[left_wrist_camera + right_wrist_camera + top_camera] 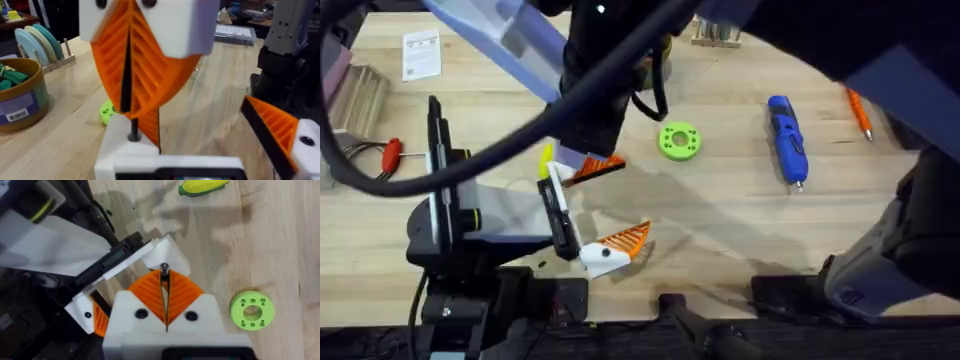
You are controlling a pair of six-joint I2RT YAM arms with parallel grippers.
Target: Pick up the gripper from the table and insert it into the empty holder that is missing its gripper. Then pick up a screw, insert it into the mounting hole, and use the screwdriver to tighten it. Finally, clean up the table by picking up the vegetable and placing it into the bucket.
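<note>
Over on the left of the table lies a thin red-handled screwdriver (390, 155), and a white paper tag (420, 55) sits farther back. Next comes the left arm, low near the front edge. The left gripper (618, 205) has its two orange fingers apart, and nothing is between them. One of its fingers (272, 130) sticks out to the side. The white holder (125, 145) is at that arm's tip. An orange finger (149, 127) shows just behind the holder, but I cannot tell if it is all the way in.

The right arm reaches across the middle, big and dark under the camera. The right gripper (164, 282) hangs just above the holder. Its orange pads are pressed together on a small black screw (134, 127). The screw points down and its tip touches the top of the holder.

A yellow toy corn, the vegetable (202, 186), lies on the wood near the two grippers. A green disc (678, 140) lies a bit more to the right. Farther right is the blue screwdriver (786, 140), lying flat on the table, well apart from both grippers. An orange pen (860, 112) is past it. The left wrist view shows the bucket (20, 95) standing on the table with green toys inside.
</note>
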